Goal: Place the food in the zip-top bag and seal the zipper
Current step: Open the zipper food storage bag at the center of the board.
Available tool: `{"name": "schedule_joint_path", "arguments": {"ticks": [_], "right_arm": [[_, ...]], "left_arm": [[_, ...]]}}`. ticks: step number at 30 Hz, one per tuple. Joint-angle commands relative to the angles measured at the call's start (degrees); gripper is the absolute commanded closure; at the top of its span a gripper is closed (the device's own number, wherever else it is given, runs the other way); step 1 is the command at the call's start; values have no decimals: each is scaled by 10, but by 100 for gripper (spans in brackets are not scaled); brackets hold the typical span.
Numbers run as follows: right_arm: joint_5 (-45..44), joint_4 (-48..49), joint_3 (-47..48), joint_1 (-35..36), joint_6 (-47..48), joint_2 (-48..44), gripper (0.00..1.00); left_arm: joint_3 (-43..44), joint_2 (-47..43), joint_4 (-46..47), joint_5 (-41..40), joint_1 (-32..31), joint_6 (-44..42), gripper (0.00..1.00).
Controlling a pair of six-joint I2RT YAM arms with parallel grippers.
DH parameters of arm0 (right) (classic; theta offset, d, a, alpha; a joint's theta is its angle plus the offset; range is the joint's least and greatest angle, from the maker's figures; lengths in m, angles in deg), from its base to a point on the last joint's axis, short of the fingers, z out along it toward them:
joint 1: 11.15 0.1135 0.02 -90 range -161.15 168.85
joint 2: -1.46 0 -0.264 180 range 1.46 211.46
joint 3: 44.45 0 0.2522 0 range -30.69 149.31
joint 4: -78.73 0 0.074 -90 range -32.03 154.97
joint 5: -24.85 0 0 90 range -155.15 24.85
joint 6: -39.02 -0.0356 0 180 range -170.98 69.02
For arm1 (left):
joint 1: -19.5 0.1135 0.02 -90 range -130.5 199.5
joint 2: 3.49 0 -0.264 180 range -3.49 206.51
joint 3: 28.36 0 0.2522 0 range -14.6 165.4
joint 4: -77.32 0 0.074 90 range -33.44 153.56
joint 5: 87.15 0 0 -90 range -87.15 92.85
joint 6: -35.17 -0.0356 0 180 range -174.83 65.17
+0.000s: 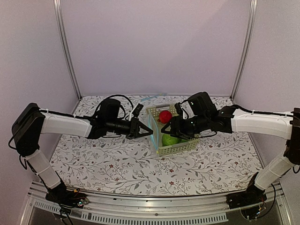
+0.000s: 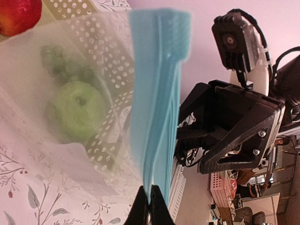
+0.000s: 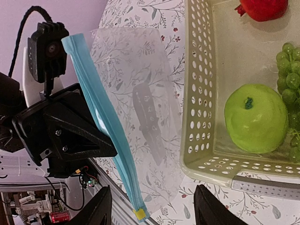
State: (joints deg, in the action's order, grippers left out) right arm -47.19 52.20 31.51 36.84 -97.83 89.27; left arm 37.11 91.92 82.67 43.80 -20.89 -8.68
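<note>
Two robot arms reach toward each other over a flower-patterned table (image 1: 117,168), with a clear bag held up between them. Your left gripper (image 2: 150,208) is clenched on the light blue zipper (image 2: 157,93) partway along its length, so the zip-top bag (image 2: 108,154) stands on edge just beside the pale green basket (image 3: 199,93). Nothing is bagged yet — the red pomegranate (image 3: 262,8) and the green apple (image 3: 255,117) both lie in the basket, the green one next to a bunch of grapes (image 3: 290,70). You look to be at the opening step: the bag is presented, its mouth partly open. The zipper reads as two parted strips, probably open, though the close-up blur leaves that uncertain.

Your right gripper (image 3: 153,204) has its fingers apart and grasps nothing. It hovers over the basket, pointing at the bag, and one end of the zipper shows in the gap between its fingers, apparently untouched. By my judgement, the next move calls for that gripper to pinch a single lip of the mouth and draw it away from the left one's hold — the film is thin, so catching both layers is the risk. The left forearm lies roughly level, reaching right; the right mirrors it, reaching left
</note>
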Motion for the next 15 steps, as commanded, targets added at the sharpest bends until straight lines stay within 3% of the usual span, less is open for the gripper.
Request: {"name": "schedule_joint_path", "arguments": {"ticks": [1, 7, 15], "right_arm": [[-72, -82, 26, -2, 71, -40, 39], [-67, -102, 65, 11, 128, -17, 34], [-109, -120, 127, 40, 142, 57, 43]], "left_arm": [[7, 8, 1, -1, 5, 1, 100], [9, 6, -1, 0, 5, 1, 100], [5, -3, -4, -1, 5, 2, 100]]}}
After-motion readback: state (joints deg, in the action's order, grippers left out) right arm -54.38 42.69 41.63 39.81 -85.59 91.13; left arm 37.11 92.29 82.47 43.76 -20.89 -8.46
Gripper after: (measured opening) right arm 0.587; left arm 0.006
